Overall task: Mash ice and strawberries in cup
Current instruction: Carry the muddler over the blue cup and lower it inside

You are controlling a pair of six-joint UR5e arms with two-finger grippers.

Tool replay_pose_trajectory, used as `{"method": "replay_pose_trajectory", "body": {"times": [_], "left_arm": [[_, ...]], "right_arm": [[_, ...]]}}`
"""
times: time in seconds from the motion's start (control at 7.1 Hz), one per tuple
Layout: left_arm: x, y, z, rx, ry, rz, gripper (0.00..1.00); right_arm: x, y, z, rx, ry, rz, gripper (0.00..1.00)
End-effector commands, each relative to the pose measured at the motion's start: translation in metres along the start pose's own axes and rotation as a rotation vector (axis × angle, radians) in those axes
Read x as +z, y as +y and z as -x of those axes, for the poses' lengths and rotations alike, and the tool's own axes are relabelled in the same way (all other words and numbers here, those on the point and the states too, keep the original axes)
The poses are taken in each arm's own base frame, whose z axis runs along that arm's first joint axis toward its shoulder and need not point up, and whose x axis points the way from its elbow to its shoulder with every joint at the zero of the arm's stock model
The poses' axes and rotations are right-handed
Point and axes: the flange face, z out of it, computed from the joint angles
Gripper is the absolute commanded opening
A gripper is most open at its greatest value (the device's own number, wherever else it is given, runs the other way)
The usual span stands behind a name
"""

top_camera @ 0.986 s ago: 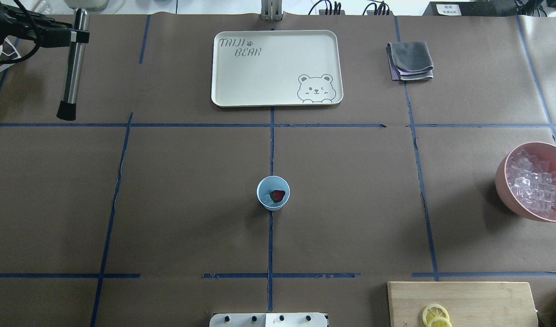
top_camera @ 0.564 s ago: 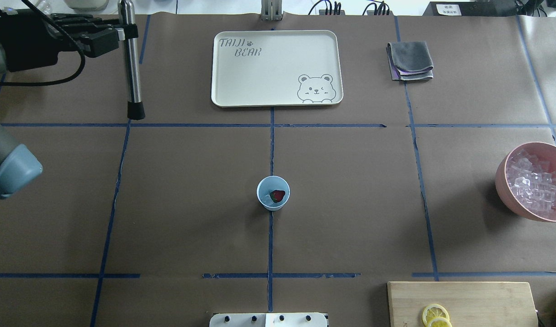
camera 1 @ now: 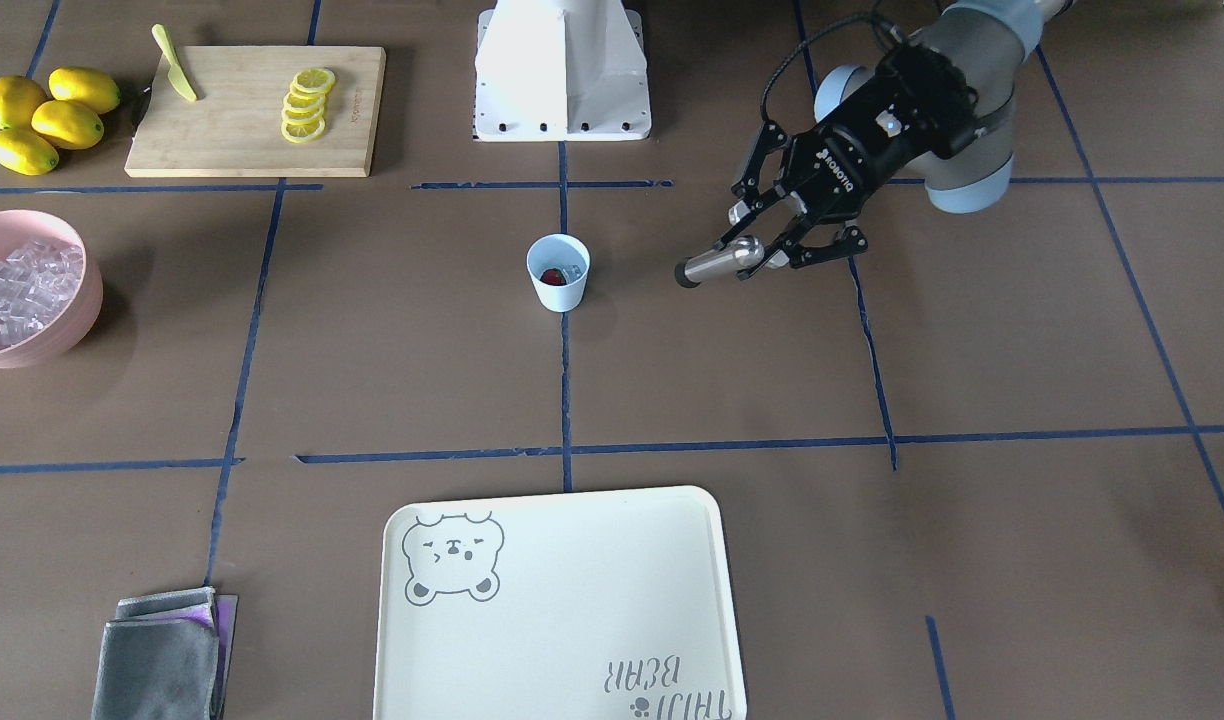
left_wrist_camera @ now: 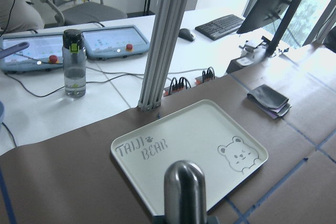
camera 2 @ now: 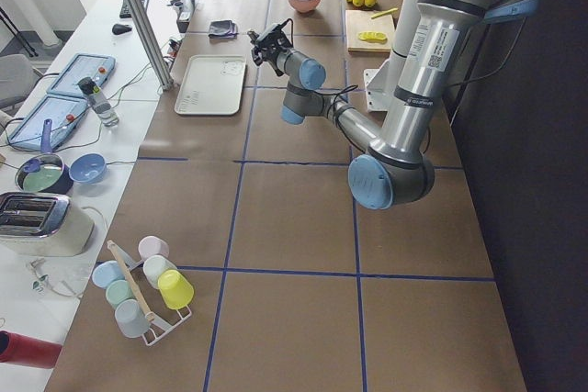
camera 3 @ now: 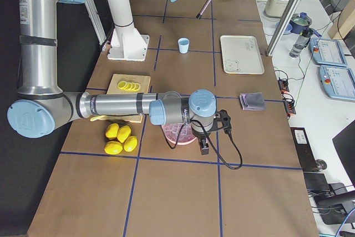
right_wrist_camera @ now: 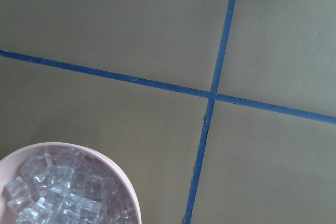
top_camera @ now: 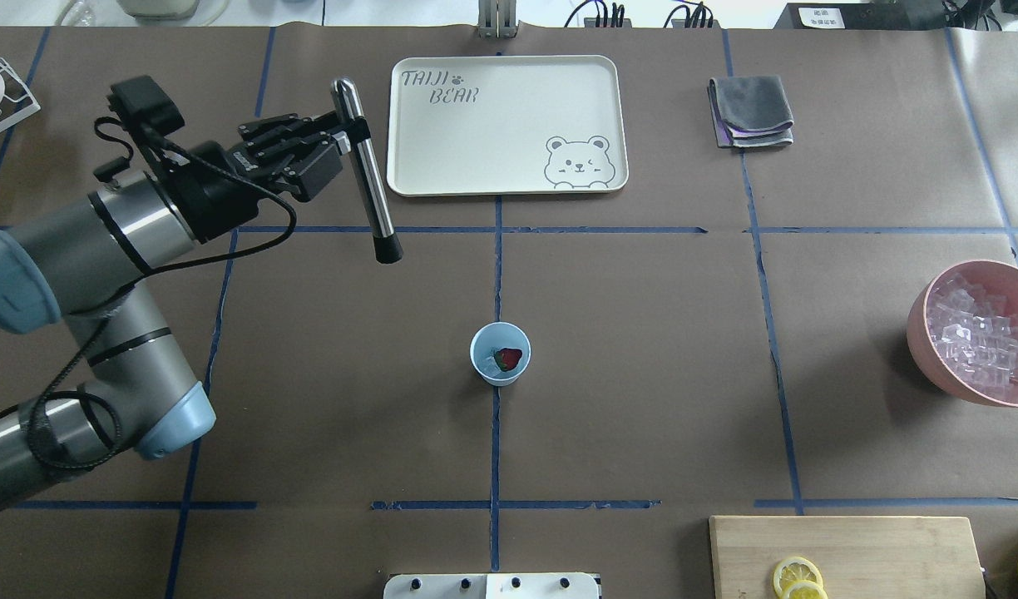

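Note:
The pale-blue cup (top_camera: 500, 353) stands at the table's middle and also shows in the front view (camera 1: 558, 272). Inside it lie a dark-red strawberry (top_camera: 508, 358) and some clear ice (top_camera: 489, 359). My left gripper (top_camera: 353, 133) is shut on a steel muddler (top_camera: 371, 187) with a black tip. It holds the muddler in the air, tilted, up and left of the cup. In the front view the gripper (camera 1: 767, 255) is to the right of the cup. The muddler's top (left_wrist_camera: 185, 190) shows at the bottom of the left wrist view. My right gripper (camera 3: 203, 147) hangs beside the pink bowl; it is open and empty.
A pink bowl (top_camera: 921, 316) full of ice stands at the right edge. A cream bear tray (top_camera: 476, 141) and a folded grey cloth (top_camera: 750, 111) lie at the back. A cutting board (top_camera: 875, 541) with lemon slices is front right, with whole lemons (camera 1: 42, 115) beside it.
My left arm has swung in from the far left toward the table's middle with the muddler. The muddler's black tip is now closer to the cup. The cup has not moved.

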Motion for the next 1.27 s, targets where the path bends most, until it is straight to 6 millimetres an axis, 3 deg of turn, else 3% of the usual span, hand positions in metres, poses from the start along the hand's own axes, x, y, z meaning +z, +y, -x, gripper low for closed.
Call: {"method": "replay_pose_trajectory", "body": {"times": [0.0,0.14,0.42,0.7,0.85,1.13], "left_arm": [[0.013,0.024,-0.010,0.045,0.011,-0.059,0.00],[0.012,0.023,-0.016,0.085,0.019,-0.067,0.00],[0.010,0.063,-0.055,0.120,0.022,-0.064,0.00],[-0.002,0.097,-0.119,0.178,0.007,-0.105,0.00],[-0.005,0.103,-0.135,0.184,0.004,-0.110,0.00],[-0.006,0.112,-0.132,0.195,-0.005,-0.092,0.00]], "right_arm": [[0.000,0.000,0.001,0.004,-0.012,-0.001,0.99],[0.000,0.000,0.001,0.004,-0.012,-0.001,0.99],[0.002,0.002,-0.001,0.008,-0.010,0.002,0.99],[0.003,0.002,-0.002,0.010,-0.011,0.004,0.99],[0.004,0.003,-0.003,0.012,-0.009,0.006,0.99],[0.005,0.003,-0.004,0.014,-0.009,0.009,0.99]]}}
